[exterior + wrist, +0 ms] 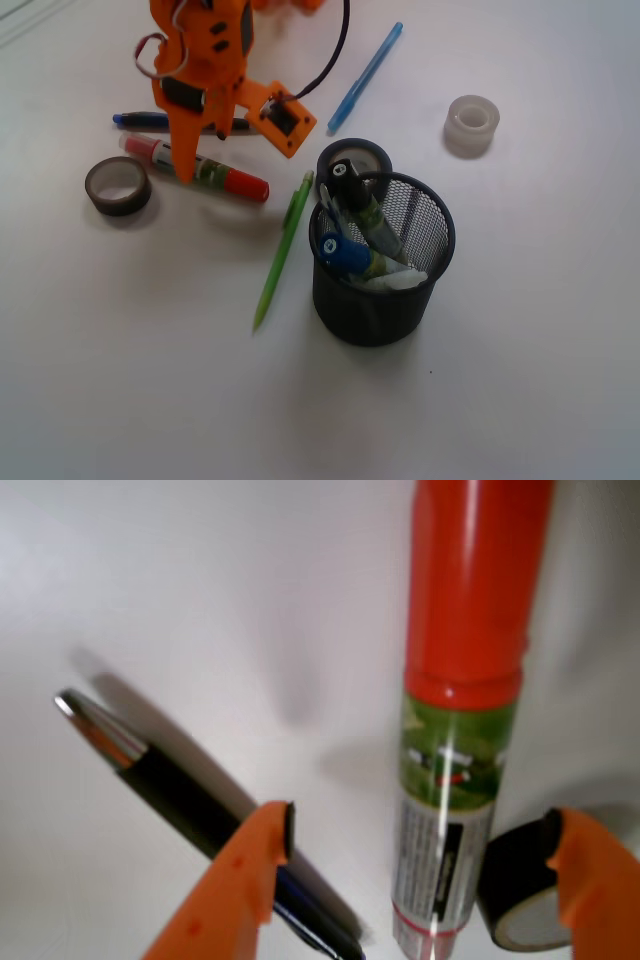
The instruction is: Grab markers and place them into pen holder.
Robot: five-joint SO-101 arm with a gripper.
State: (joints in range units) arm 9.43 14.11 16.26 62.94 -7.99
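White table [520,380], and the gripper [420,880] drops over the red marker [465,680], jaws spread to straddle it; two markers already in the pen holder [382,300].

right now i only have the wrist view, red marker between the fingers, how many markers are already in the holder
Observer: Two. The black-capped marker and the blue-capped marker stand in the pen holder.
Operator: where is the holder from the red one
Observer: In the front view it sits right of the red marker and nearer the camera, with a green mechanical pencil lying between them.
Operator: anything else near the holder
Observer: A dark tape roll sits just behind its rim; a clear tape roll lies farther right.
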